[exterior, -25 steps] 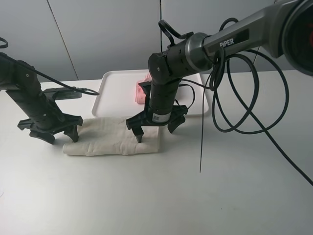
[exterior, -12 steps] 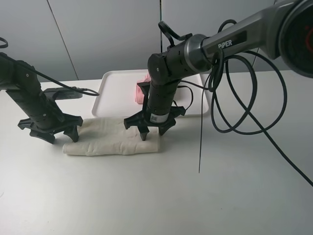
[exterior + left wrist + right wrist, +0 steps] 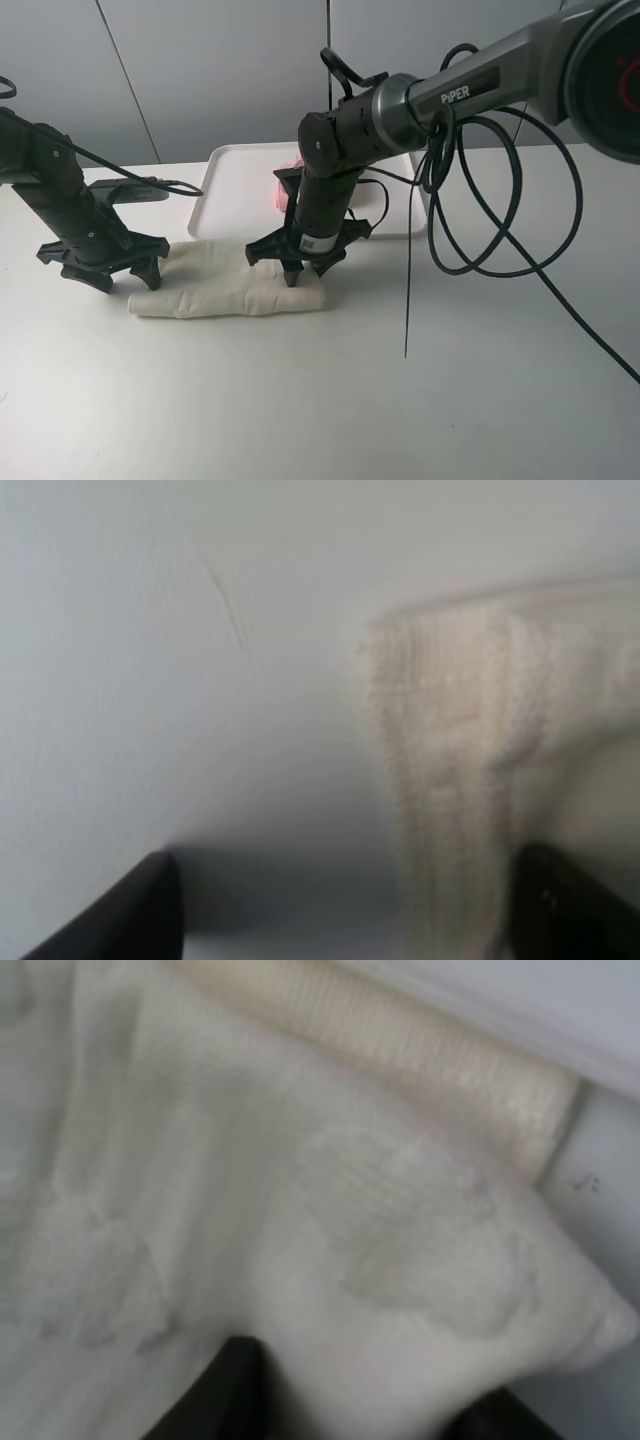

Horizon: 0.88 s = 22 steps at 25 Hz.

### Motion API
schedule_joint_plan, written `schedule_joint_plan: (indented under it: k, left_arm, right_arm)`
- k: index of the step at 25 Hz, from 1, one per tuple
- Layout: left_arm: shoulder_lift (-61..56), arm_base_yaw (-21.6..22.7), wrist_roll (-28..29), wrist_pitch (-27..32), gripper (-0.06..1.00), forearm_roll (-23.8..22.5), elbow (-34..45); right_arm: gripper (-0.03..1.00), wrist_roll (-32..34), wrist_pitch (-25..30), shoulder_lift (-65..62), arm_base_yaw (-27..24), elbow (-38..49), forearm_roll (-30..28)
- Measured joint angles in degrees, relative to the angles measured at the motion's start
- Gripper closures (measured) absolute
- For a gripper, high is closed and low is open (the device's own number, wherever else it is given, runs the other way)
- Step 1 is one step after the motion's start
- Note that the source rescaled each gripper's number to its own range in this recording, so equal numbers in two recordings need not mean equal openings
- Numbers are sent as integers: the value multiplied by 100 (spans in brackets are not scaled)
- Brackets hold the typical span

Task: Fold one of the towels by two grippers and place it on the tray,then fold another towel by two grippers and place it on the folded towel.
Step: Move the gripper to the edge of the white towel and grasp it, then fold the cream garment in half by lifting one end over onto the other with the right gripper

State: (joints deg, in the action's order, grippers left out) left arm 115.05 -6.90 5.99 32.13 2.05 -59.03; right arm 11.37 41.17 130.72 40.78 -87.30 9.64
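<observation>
The cream towel (image 3: 215, 288) lies folded into a long strip on the table in front of the tray (image 3: 235, 190). My right gripper (image 3: 303, 276) points down onto the strip's right part, its fingers drawn close with a bunched fold of cream towel (image 3: 380, 1240) pinched between them. At the strip's left end my left gripper (image 3: 115, 280) stands open, and the towel's end (image 3: 450, 780) lies between its spread fingers (image 3: 130, 910). The pale pink towel (image 3: 283, 190) lies on the tray, mostly hidden behind my right arm.
A loose black cable (image 3: 410, 290) hangs from the right arm down to the table, right of the towel. A flat grey device (image 3: 130, 190) with a cable is mounted on the left arm. White tabletop (image 3: 300, 400) stretches toward the front.
My right gripper's fingers have drawn together from wide open onto the cream towel's right part, bunching the cloth, and it has shifted slightly left. The left arm has not moved.
</observation>
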Motion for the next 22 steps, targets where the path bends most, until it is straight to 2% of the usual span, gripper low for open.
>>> schedule_joint_plan:
  k: [1,5,6,16,22]
  left_arm:
    - [0,0,0,0,8,0,0]
    - [0,0,0,0,8,0,0]
    - [0,0,0,0,8,0,0]
    - [0,0,-11,-4,8,0,0]
    - [0,0,-11,-4,8,0,0]
  right_arm:
    - [61,-13,-20,7,27,0,0]
    - [90,-55,-59,22,50,0,42]
    - [92,-67,-59,22,50,0,42]
    - [92,-140,-68,22,50,0,126]
    - [92,-362,-34,-215,50,18,505]
